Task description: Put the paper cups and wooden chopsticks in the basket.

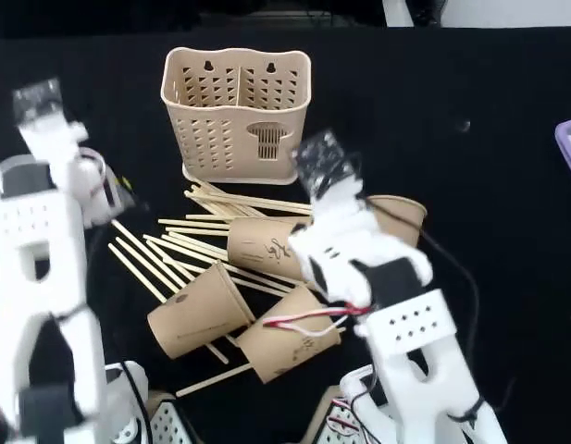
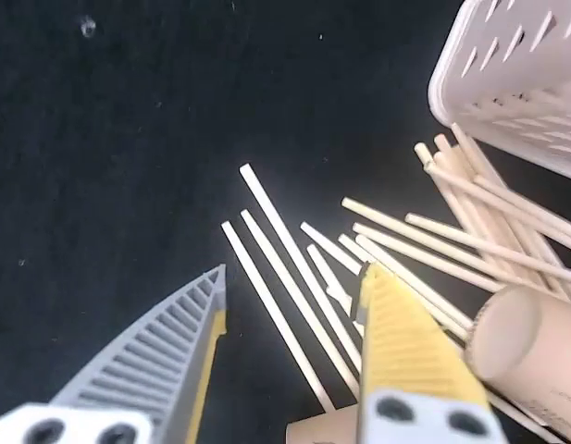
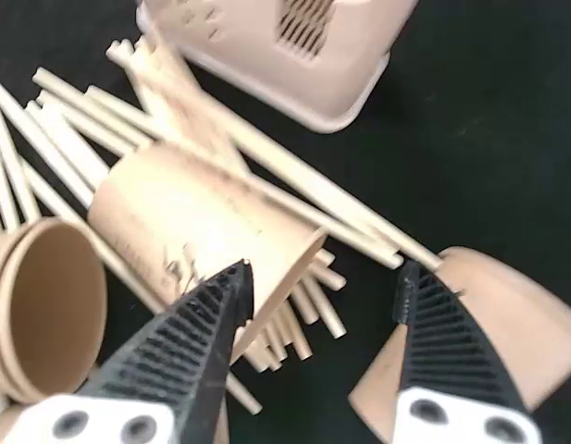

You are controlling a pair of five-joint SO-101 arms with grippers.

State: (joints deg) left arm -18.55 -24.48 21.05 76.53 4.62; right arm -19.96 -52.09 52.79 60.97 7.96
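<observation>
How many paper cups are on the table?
4 cups: one among the chopsticks, two nearer the arms' bases, one partly behind the right arm; others might be hidden.

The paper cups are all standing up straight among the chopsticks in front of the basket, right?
Not quite. The paper cups are not standing up straight: they lie tipped over on their sides, as the high view shows. The rest is right: they are among the chopsticks, in front of the basket.
</observation>
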